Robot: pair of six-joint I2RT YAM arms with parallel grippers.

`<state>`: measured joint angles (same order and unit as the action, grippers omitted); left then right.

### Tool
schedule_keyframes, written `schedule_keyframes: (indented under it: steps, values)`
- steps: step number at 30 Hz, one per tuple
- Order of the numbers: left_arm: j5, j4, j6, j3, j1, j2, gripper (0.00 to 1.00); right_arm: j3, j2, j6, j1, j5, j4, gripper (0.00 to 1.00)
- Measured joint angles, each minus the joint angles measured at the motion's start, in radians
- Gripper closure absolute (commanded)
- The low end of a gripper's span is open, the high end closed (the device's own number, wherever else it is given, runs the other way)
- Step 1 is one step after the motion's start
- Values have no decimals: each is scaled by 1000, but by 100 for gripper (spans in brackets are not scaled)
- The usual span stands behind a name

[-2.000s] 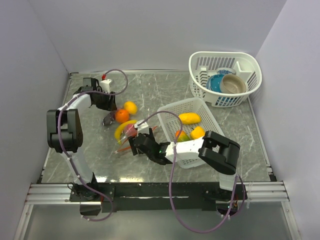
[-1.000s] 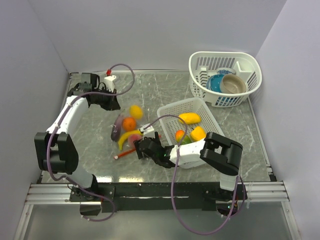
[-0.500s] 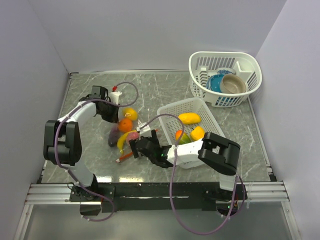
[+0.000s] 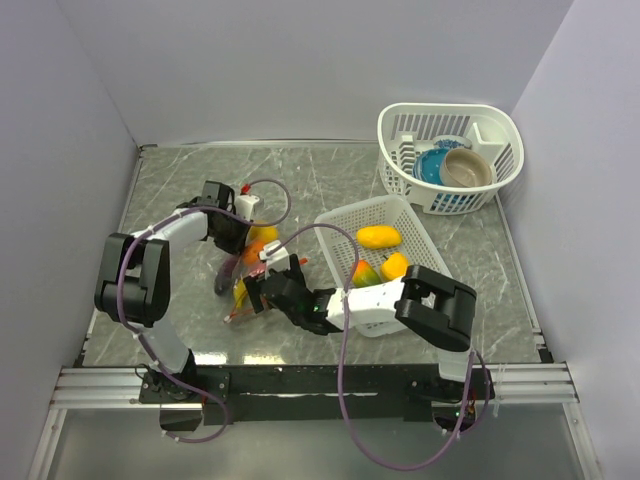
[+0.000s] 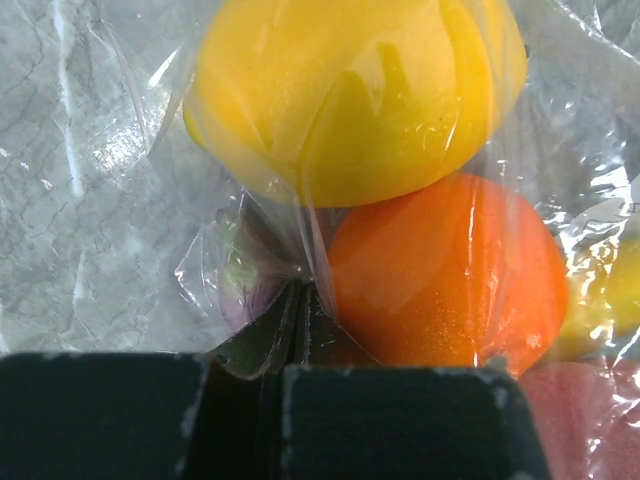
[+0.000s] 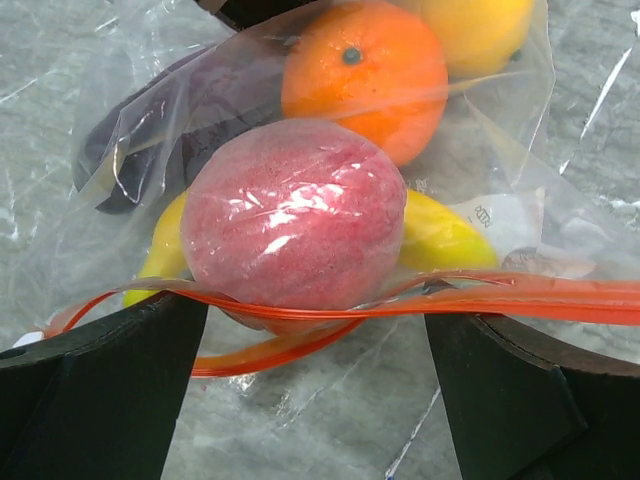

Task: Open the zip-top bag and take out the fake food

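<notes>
zip-top bag (image 6: pixel 500 225) open; left end effector (image 5: pixel 296 305) clenched on its film, right end effector (image 6: pixel 315 325) released, straddling pink fake food (image 6: pixel 290 215). Several pieces left inside.

My left gripper (image 4: pixel 238 236), pinching the thin clear plastic zip-top bag (image 6: pixel 505 170), has swung in from the far-left corner of the grey marbled table (image 4: pixel 330 180) toward its middle. My right gripper (image 6: pixel 312 340) has slid left and spread wide astride the bag's red-orange zip strip (image 6: pixel 520 297).

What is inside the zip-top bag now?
Inside the zip-top bag: a pink fruit, an orange, a yellow fruit, a banana and a dark purple vegetable. The pink fruit covers the banana's middle; what lies under them is hidden.
</notes>
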<state>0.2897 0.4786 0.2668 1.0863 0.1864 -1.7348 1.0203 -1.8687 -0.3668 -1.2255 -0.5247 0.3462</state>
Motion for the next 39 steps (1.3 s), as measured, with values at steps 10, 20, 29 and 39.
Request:
schedule_keyframes:
  steps: [10,20,29,39]
  values:
    - [-18,-20,-1,-9,1,-17,99,-53,99,-56,-50,8,-55,11]
    - [-24,-18,-1,-9,3,-17,99,-75,102,-66,-76,134,-26,16]
    - [-26,-18,0,-9,3,-17,99,-69,73,-63,-76,148,-33,7]
    - [-25,-14,0,-9,3,-17,99,-44,-19,-21,-71,-4,-45,0]
